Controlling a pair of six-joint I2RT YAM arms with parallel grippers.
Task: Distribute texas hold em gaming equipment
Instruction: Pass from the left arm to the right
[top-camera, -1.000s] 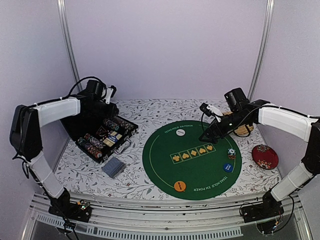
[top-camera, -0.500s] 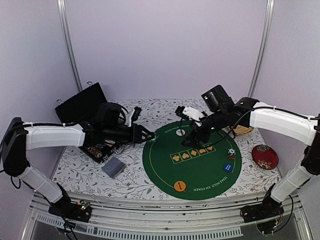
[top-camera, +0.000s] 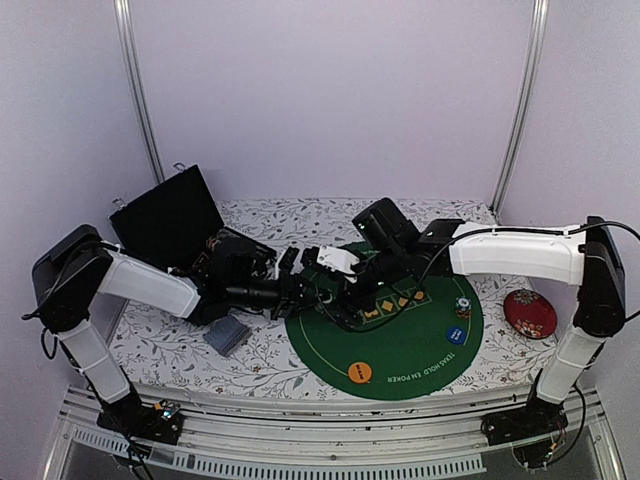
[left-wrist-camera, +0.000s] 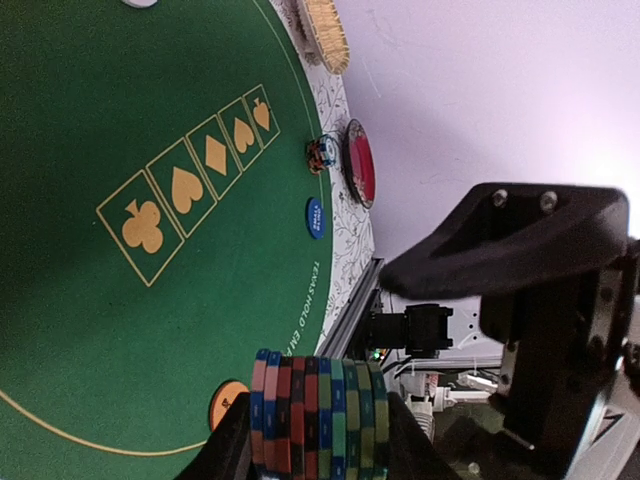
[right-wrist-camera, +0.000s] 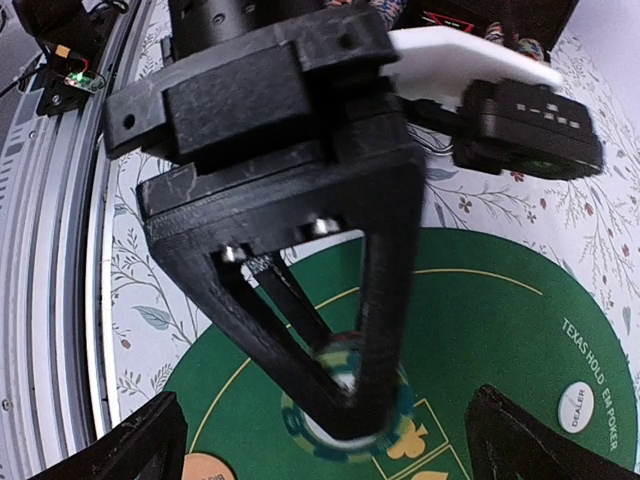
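Note:
My left gripper (left-wrist-camera: 320, 440) is shut on a stack of striped poker chips (left-wrist-camera: 320, 410), held on its side over the left part of the round green poker mat (top-camera: 400, 340). In the right wrist view the same chip stack (right-wrist-camera: 350, 415) shows end-on between the left gripper's black fingers. My right gripper (right-wrist-camera: 335, 450) is wide open and points at that stack, its fingers either side of it and not touching. In the top view both grippers, left (top-camera: 312, 285) and right (top-camera: 345, 300), meet at the mat's left edge. A deck of grey-blue cards (top-camera: 227, 334) lies left of the mat.
An open black chip case (top-camera: 170, 215) with chip rows stands at the back left. On the mat lie an orange disc (top-camera: 360, 372), a blue disc (top-camera: 456, 335), a small chip stack (top-camera: 462, 307) and a white dealer disc (right-wrist-camera: 577, 408). A red cushion (top-camera: 530, 312) sits at the right.
The left arm swung from the case to the mat's left edge with the chip stack. The right arm swept left across the mat, open, and now faces the left gripper.

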